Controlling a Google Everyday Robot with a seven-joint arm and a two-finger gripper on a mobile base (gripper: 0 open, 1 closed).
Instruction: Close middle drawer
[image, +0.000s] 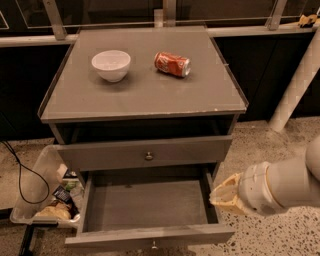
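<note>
The middle drawer (145, 205) is pulled far out of the grey cabinet and its box is empty. Its flat front (115, 238) with a small knob (154, 245) is at the bottom edge of the camera view. Above it, the uppermost drawer (110, 154), with a round knob (148, 156), stands slightly out. The lowest drawer is hidden. My gripper (223, 195), tan-tipped on a white arm, is just outside the open drawer's right side wall (210, 192), near its front corner, at about rim height. It holds nothing that I can see.
On the cabinet top (145, 95) stand a white bowl (111, 64) and a red soda can (172, 64) lying on its side. A clear bin of trash (47, 197) and a black cable (25, 175) are on the floor to the left. A white post (300, 82) stands at the right.
</note>
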